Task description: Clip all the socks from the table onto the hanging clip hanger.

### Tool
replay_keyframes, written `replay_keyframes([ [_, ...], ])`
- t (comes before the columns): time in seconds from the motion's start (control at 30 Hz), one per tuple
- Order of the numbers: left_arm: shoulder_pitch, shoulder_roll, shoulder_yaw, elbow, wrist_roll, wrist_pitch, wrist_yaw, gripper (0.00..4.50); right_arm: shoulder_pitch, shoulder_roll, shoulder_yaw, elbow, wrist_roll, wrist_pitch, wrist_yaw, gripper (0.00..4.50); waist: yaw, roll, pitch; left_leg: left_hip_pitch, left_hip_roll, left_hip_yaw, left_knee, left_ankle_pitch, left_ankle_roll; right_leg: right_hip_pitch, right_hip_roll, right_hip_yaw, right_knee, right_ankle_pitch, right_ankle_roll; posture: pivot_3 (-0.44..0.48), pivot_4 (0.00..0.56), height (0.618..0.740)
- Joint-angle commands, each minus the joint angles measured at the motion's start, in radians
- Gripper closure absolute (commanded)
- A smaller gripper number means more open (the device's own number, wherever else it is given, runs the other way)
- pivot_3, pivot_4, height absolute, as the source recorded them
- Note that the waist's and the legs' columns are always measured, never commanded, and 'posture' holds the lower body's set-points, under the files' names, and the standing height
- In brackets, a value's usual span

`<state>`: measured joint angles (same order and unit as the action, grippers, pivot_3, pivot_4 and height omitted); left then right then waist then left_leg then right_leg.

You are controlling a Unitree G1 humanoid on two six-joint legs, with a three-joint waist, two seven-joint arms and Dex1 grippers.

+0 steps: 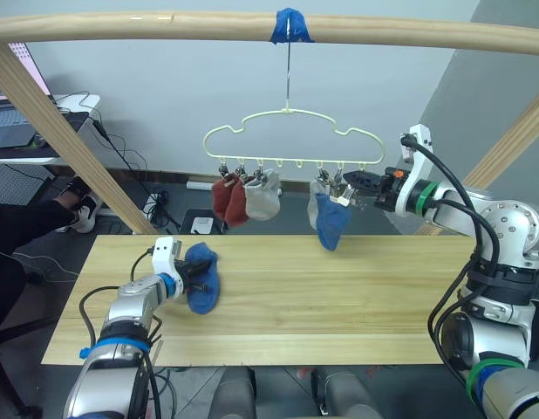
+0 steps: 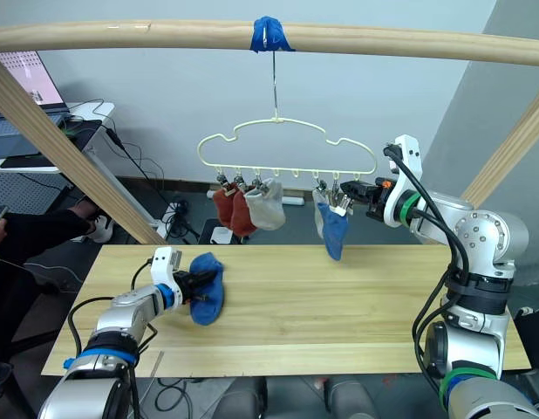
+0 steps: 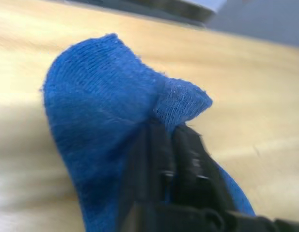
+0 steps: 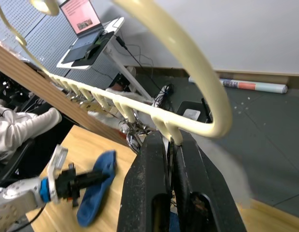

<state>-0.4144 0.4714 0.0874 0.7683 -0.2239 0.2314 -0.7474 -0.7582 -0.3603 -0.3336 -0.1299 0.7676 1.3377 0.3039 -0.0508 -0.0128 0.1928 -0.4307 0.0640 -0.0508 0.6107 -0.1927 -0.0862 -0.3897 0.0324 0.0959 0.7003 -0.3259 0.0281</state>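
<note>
Five socks are hanging from the clip hanger (image 1: 291,140) at center frame while the left hand (image 1: 197,272) is gripping a blue sock (image 1: 202,278) on the tabletop (image 1: 339,297), and the right hand (image 1: 350,181) is pinching narrowly at a clip (image 1: 342,199).

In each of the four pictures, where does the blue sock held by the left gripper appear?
Left eye view: blue sock on the table, lower left, in the left gripper.
Right eye view: lower left.
Left wrist view: centre, around the fingertips.
Right wrist view: lower left.
Shared landmark: the wooden tabletop.
</note>
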Motion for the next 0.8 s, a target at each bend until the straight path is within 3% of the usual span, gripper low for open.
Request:
replay_keyframes([
  [0.03,0.072,0.010,-0.026,-0.217,-0.035,0.043,-0.093,4.47,-0.012,0.000,-0.011,-0.024,0.017,-0.033,0.008,4.50,0.000,0.000,0.000,0.000,0.000,0.000,0.000,0.000,0.000,0.000,0.000,0.000,0.000,0.000,0.000,0.000,0.183,0.740],
  [0.2,0.179,0.047,-0.067,-0.671,-0.158,0.090,-0.274,4.47,-0.018,-0.002,-0.024,-0.017,0.033,-0.014,0.007,4.50,0.000,0.000,0.001,0.000,0.000,0.000,0.000,0.000,0.000,0.000,0.000,0.000,0.000,0.000,0.000,0.009,0.188,0.740],
  [0.33,0.166,0.038,-0.093,-0.920,-0.250,0.131,-0.315,4.47,-0.043,0.008,-0.065,-0.013,0.077,0.063,-0.005,4.50,0.002,0.000,0.001,0.000,0.000,0.000,0.000,0.000,0.000,0.000,0.000,0.001,-0.001,0.000,0.000,0.009,0.189,0.740],
  [0.6,0.090,-0.053,-0.233,-0.973,-0.102,-0.055,-0.240,4.47,-0.144,0.140,-0.283,0.016,0.156,0.270,-0.143,4.50,-0.009,0.000,0.001,0.000,0.000,0.001,0.000,0.000,0.000,0.000,0.001,0.002,-0.001,0.000,0.000,-0.018,0.190,0.740],
  [0.8,0.047,-0.106,-0.267,-0.930,-0.040,-0.156,-0.206,4.47,-0.139,0.165,-0.311,0.028,0.253,0.277,-0.249,4.50,-0.010,0.001,0.001,0.000,0.000,0.001,-0.001,0.000,0.000,0.000,0.001,0.002,-0.002,0.000,0.000,-0.028,0.188,0.740],
])
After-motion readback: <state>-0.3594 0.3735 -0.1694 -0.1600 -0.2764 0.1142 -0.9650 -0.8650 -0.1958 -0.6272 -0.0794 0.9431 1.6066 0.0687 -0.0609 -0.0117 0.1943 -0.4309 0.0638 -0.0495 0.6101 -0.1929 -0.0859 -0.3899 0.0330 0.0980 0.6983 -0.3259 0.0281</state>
